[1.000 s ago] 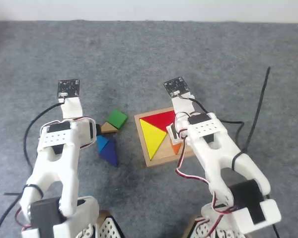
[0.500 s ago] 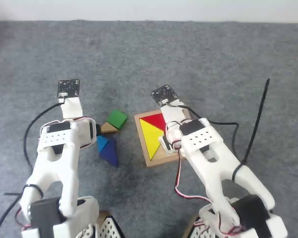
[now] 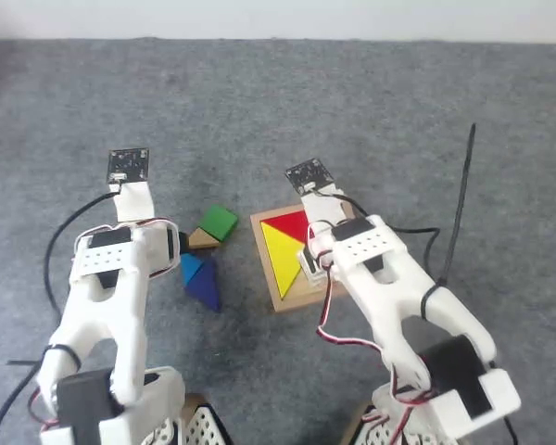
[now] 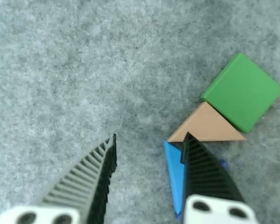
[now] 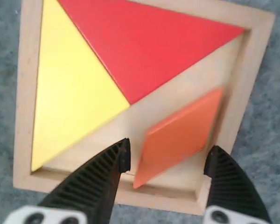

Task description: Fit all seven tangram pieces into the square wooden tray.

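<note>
while the right gripper (image 5: 169,147) hangs wide open astride the orange parallelogram (image 5: 179,135), slanted in the wooden tray (image 5: 255,70), the blue triangle (image 4: 173,177) lies beside the partly open left gripper (image 4: 150,137).

Tangram pieces: seven in all.
Triangles: five, namely the red triangle (image 5: 144,42), yellow triangle (image 5: 70,88), tan triangle (image 4: 206,126), light blue triangle (image 4: 174,172) and dark blue triangle (image 3: 206,287).
Squares: one, the green square (image 4: 242,91).
Parallelograms: one, the orange parallelogram (image 5: 179,135).
Wooden tray (image 5: 28,93): one.
Pieces inside the tray: three, two triangles and the parallelogram.
Pieces on the grey mat (image 3: 398,111): four, three triangles and the square.
Arms: two, the left arm (image 3: 107,278) and right arm (image 3: 389,278).
Grippers: two, the left gripper (image 4: 150,137) and right gripper (image 5: 168,147).
Fingers per gripper: two.
</note>
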